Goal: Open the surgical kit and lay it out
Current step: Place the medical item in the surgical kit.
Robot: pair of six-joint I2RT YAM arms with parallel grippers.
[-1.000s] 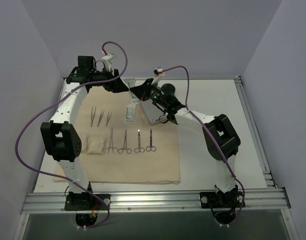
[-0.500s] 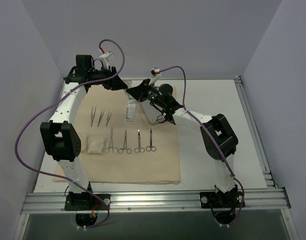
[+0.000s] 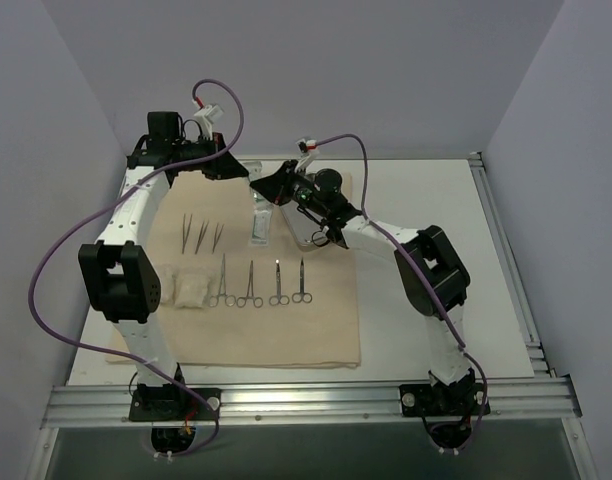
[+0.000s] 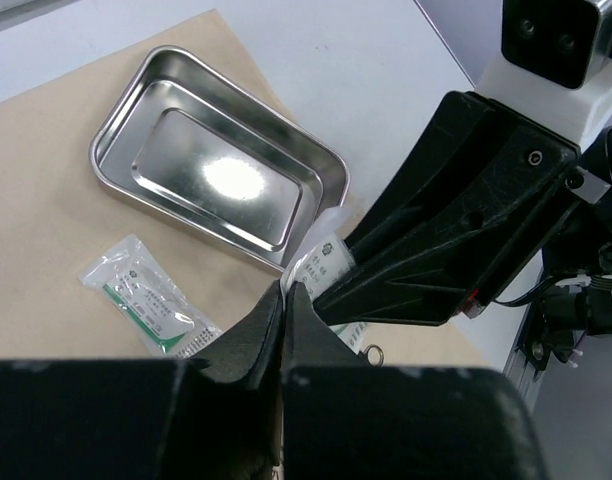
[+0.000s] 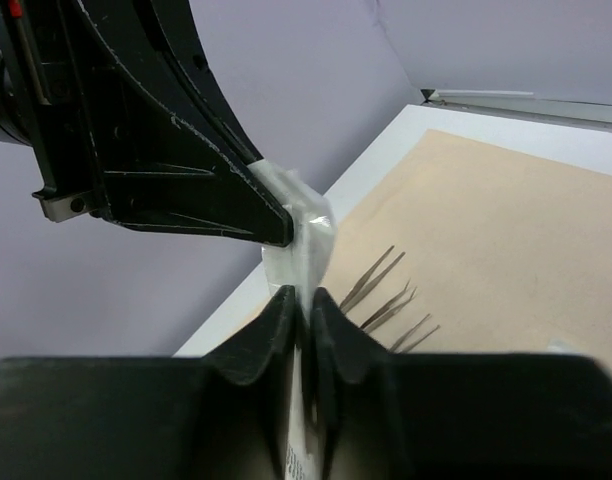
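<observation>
Left jaws and right jaws both pinch one packet (image 5: pixel 304 240), up in the air above the cloth (image 3: pixel 286 335) near the far edge of the bench (image 3: pixel 426 200). It looks like light, thin, slippery film, so I think the sealed edge is the best hold.

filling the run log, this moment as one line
left jaws: shut on clear packet | right jaws: shut on same packet, held above cloth wrap | second packet: flat on cloth by steel tray | steel tray: empty
</observation>
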